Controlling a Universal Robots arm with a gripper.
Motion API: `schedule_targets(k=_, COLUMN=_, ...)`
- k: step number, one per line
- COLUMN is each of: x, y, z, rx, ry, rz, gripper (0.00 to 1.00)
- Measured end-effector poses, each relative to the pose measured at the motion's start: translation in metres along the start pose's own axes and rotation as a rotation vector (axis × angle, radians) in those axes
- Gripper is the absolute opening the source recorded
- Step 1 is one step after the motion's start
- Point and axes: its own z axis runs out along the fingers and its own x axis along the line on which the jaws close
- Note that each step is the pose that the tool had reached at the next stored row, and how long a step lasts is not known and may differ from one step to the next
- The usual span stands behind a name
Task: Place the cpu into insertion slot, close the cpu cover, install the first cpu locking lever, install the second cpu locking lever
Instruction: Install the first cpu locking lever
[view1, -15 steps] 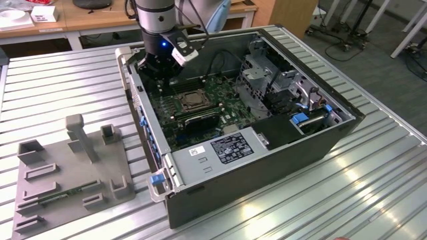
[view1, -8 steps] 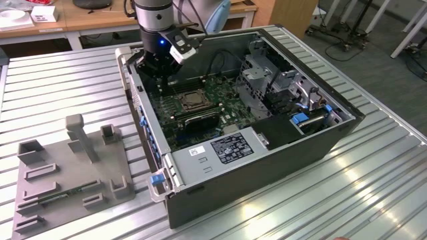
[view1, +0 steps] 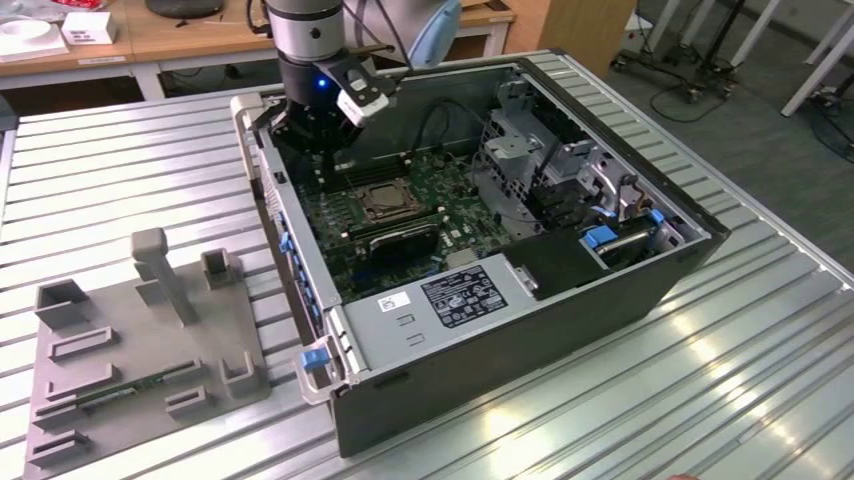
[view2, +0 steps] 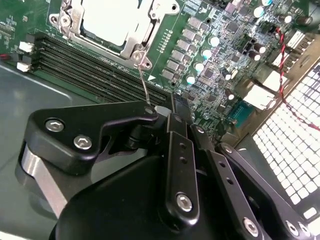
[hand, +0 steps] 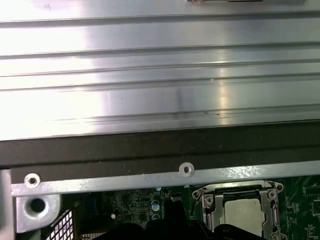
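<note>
The pincer (view2: 170, 112), closed up, touches the locking lever (view2: 143, 82).

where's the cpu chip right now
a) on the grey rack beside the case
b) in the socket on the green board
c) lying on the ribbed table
b: the chip lies flat in its seat on the green board, with the metal frame down around it.

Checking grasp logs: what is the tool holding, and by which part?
Cannot be told: the locking lever reaches the tool with its free end, but whether gripped or merely pressed is hidden.
</note>
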Motion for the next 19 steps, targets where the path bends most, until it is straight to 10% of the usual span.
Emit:
schedule_targets(k=10, x=0.0003, y=0.0039, z=0.0012, rx=-0.0019, ry=-0.0015, rz=0.000, gripper=0.11)
schedule_targets(k=19, x=0.0012, y=-0.0093, z=0.0009, rx=-0.0028, ry=-0.0007, rz=0.001, gripper=0.11)
